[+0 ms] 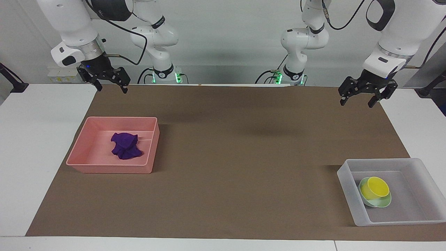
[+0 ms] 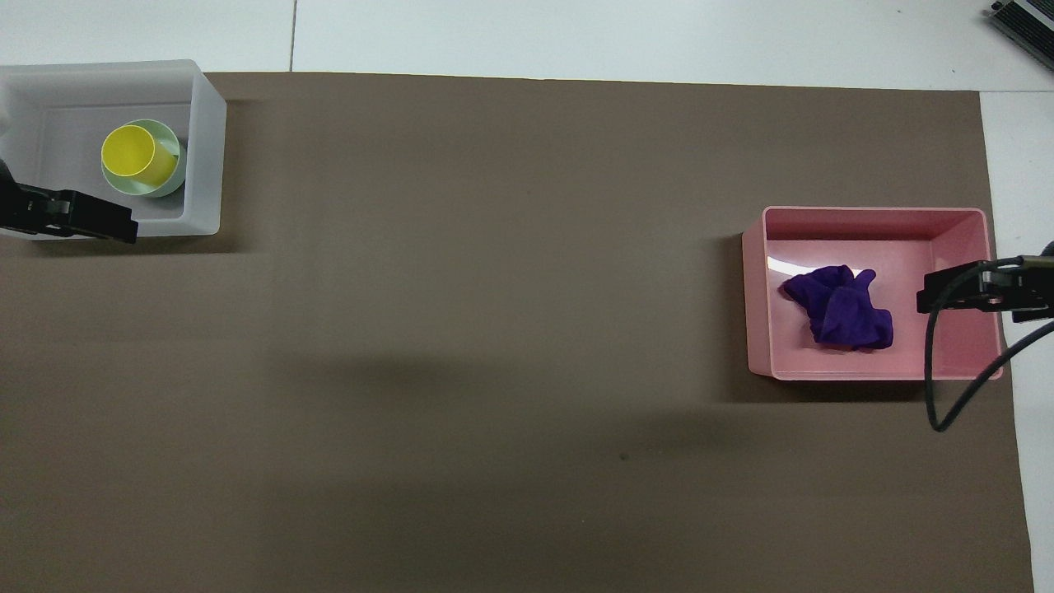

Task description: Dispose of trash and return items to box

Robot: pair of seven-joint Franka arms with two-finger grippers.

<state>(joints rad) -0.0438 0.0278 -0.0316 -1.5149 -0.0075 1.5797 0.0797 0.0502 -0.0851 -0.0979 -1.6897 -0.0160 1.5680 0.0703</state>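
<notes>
The trash, a purple cloth wad [image 1: 126, 145] [image 2: 840, 309], lies in the pink bin [image 1: 109, 169] [image 2: 873, 212]. The items, a yellow cup [image 1: 374, 187] [image 2: 130, 153] standing in a mint-green bowl [image 1: 384, 202] [image 2: 161, 188], sit in the translucent box [image 1: 347, 197] [image 2: 207, 148]. My left gripper [image 1: 356, 103] [image 2: 123, 228] hangs open and empty, high over the mat at the left arm's end. My right gripper [image 1: 112, 89] [image 2: 926, 298] waits open and empty, high over the mat's edge at the right arm's end.
A brown mat [image 1: 237, 157] [image 2: 494, 329] covers most of the white table [image 1: 38, 139]. The pink bin stands toward the right arm's end and the box toward the left arm's end. A black cable [image 2: 947, 387] loops below the right gripper.
</notes>
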